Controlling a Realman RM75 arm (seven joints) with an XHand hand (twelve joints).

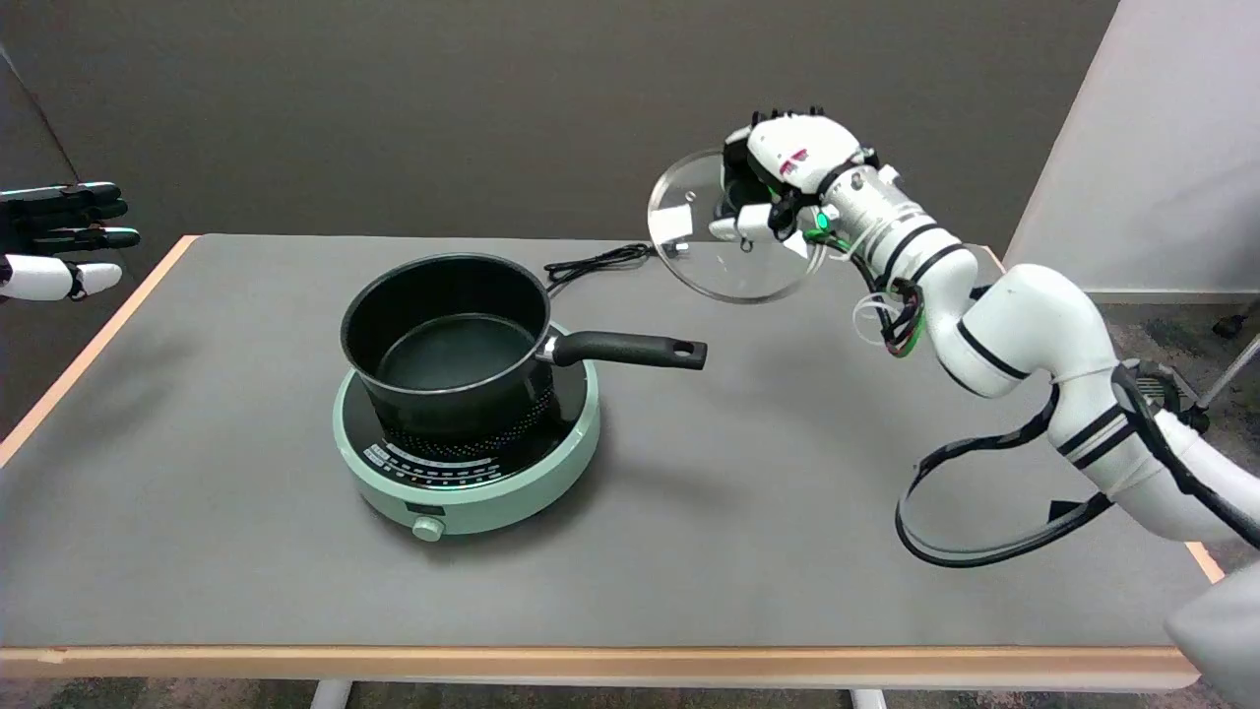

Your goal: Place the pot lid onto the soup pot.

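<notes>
While pot (pixel 448 340) sits open — right hand (pixel 783 182) holds lid (pixel 704 258).

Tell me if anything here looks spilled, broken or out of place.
Nothing stands out. The pot sits upright and empty on the green cooker, and the right hand holds the glass lid tilted in the air, off to the pot's right.

Even, soft overhead light, faint shadows on the table (pixel 689 512), sharp focus, small glare on the glass lid (pixel 689 222).
</notes>
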